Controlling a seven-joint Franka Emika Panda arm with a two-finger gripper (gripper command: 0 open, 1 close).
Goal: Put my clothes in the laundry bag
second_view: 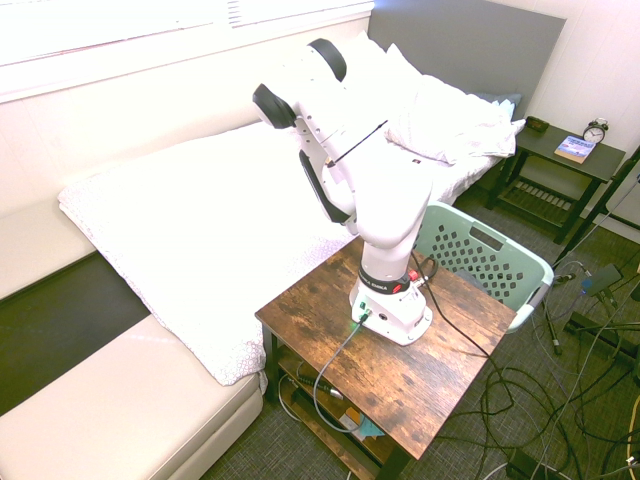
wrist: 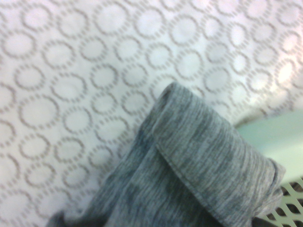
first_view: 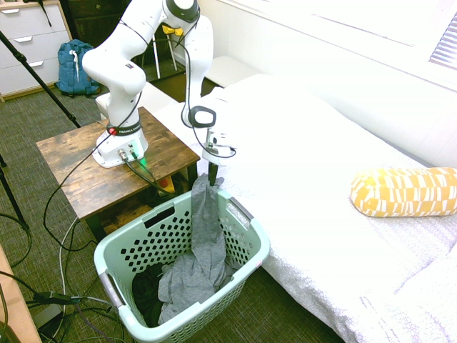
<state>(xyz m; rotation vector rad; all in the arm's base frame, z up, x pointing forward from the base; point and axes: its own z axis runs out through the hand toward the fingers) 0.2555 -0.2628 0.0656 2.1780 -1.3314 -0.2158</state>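
Beside the bed (first_view: 321,164), your gripper (first_view: 213,174) was clamped on the top of a grey garment (first_view: 207,236), which hung down into the laundry bag (first_view: 246,246) on the floor between the bed and the wooden table (first_view: 78,168). The cloth's lower part lay bunched inside on the basket's right half, next to what looked like a dark item (first_view: 146,289), though you could hardly make that one out. A yellow patterned cushion (first_view: 403,191) lay far right on the bed.
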